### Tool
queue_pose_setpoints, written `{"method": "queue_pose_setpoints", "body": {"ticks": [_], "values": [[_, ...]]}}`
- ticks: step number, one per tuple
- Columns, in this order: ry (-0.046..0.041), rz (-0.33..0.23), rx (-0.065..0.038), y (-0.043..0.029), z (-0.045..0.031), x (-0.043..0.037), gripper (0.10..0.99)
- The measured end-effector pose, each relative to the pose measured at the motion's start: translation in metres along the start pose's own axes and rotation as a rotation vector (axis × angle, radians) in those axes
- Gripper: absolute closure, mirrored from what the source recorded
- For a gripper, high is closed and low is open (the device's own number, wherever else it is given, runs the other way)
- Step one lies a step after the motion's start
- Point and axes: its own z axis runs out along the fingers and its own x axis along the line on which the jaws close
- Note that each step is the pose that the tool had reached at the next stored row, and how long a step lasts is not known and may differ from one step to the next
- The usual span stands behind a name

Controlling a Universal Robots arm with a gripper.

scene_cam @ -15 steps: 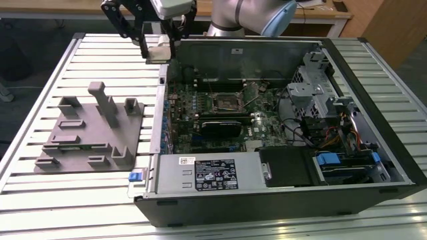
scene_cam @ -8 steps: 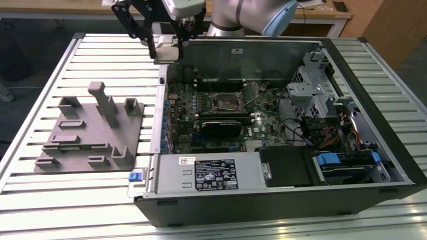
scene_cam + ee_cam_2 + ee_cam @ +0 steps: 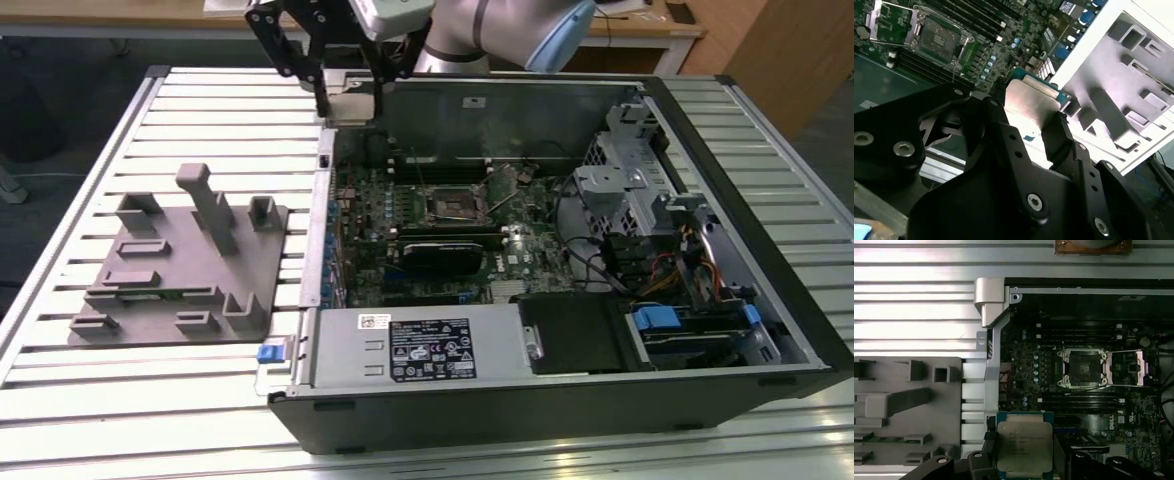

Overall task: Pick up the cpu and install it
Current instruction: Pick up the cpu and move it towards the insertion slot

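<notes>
Nearest on the slatted table (image 3: 80, 400), the open computer case (image 3: 561, 410) lay on its side, with a grey moulded block (image 3: 180, 255) just beside it on the exterior view's left. Farther back, in the middle of the green board, the black socket (image 3: 451, 205) sat with its metal frame swung open. Beyond it, above the case's far corner on the exterior view's left, the gripper (image 3: 352, 95) was clamped on the chip (image 3: 1025, 447), whose silvery top lay flat between the two black fingers (image 3: 1004, 135).

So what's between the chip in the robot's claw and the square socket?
In the first wrist view, circuit board with long black slots lies between the chip and the socket.
</notes>
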Motion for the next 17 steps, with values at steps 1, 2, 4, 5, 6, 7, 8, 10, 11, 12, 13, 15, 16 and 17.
{"method": "queue_pose_setpoints", "body": {"ticks": [1, 2, 4, 5, 6, 7, 8, 10, 11, 12, 13, 15, 16, 17], "values": [[0.0000, 0.000, 0.000, 0.0009, 0.0002, -0.0031, 0.549], [0.0001, 0.000, 0.000, 0.0015, 0.0004, -0.0060, 0.549], [0.0001, 0.000, 0.000, 0.0029, 0.0008, -0.0132, 0.549], [0.0001, 0.000, 0.000, 0.0037, 0.0011, -0.0167, 0.549], [0.0001, 0.000, 0.000, 0.0049, 0.0015, -0.0197, 0.549], [0.0001, 0.000, 0.000, 0.0060, 0.0019, -0.0217, 0.549], [0.0001, 0.000, 0.000, 0.0070, 0.0022, -0.0237, 0.549], [0.0000, 0.000, 0.000, 0.0095, 0.0029, -0.0291, 0.549], [0.0000, 0.000, 0.000, 0.0105, 0.0032, -0.0320, 0.549], [0.0000, 0.000, 0.000, 0.0113, 0.0034, -0.0348, 0.549], [0.0000, 0.000, 0.000, 0.0121, 0.0036, -0.0377, 0.549], [0.0001, 0.000, 0.000, 0.0134, 0.0040, -0.0438, 0.549], [0.0000, 0.000, 0.000, 0.0141, 0.0042, -0.0471, 0.549], [0.0000, 0.000, 0.000, 0.0147, 0.0045, -0.0504, 0.549]]}}
